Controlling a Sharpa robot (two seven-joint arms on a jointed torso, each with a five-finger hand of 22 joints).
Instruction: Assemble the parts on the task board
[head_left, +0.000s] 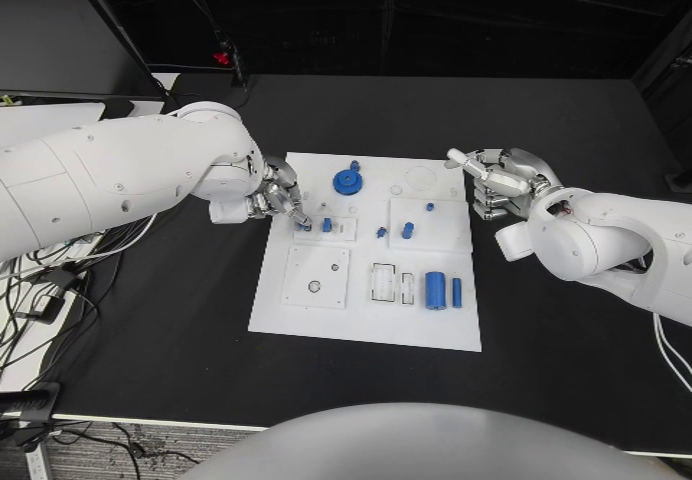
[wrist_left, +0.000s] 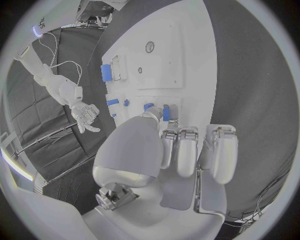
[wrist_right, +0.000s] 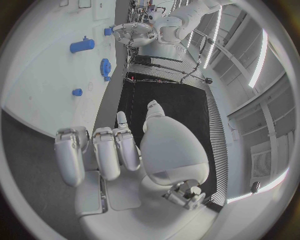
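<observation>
Hands (head_left: 277, 203) of our left arm reach down onto the white task board (head_left: 368, 320), fingertips (wrist_left: 164, 135) just beside two small blue parts (head_left: 326, 225) near its far left corner; we cannot tell whether they grip anything. Our right hand (head_left: 498, 182) hangs off the board's far right edge, fingers curled in on nothing, while a blue gear (head_left: 348, 181) sits at the far side and a blue cylinder (head_left: 436, 291) lies nearer us.

Arms glossy white, rounded shells; left hand (head_left: 274, 200) & right hand (head_left: 498, 185) silver, segmented.
</observation>
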